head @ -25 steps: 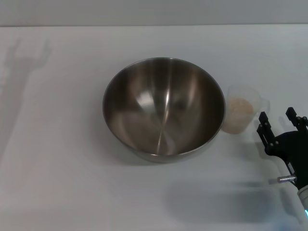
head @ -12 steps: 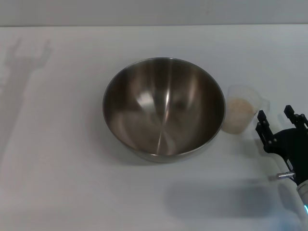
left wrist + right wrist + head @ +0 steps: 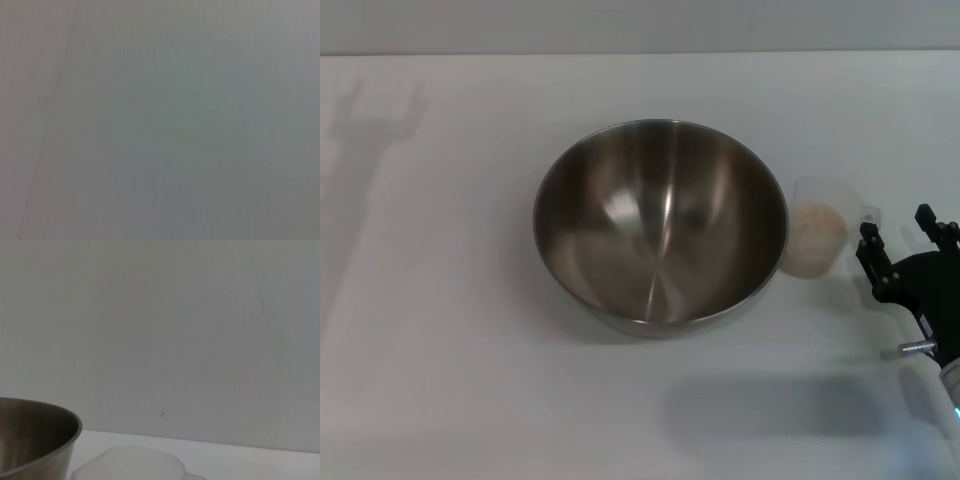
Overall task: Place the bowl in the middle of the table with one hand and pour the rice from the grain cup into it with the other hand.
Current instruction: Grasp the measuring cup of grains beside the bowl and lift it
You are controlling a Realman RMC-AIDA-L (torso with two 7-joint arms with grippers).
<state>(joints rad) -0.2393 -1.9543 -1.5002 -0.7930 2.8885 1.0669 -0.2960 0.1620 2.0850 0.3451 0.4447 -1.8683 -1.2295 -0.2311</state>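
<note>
Over the last second the right gripper [image 3: 902, 238], a black two-fingered pincer at the near right of the head view, has shifted slightly toward the back of the table and now sits just beside the handle side of the cup; nothing else has moved. Its fingers stand apart and hold nothing. One large round stainless-steel mixing bowl [image 3: 660, 225], shiny and empty inside, sits upright near the middle of the plain white matte table [image 3: 440, 300]. One small clear plastic grain cup [image 3: 823, 236] with a pouring lip stands upright just beside the bowl's right rim, possibly touching it, and holds a low mound of pale beige rice [image 3: 818, 224]. In the right wrist view the bowl's rim [image 3: 35, 440] and the cup's rim [image 3: 132, 465] appear close ahead. The cup is probably light, thin-walled and somewhat slippery, so it may tip or slide if nudged; a hold on the handle or across the body below the rim looks safest. The loose grains will likely pour all at once when tilted. The left gripper is out of sight; its wrist view shows only a blank surface.
</note>
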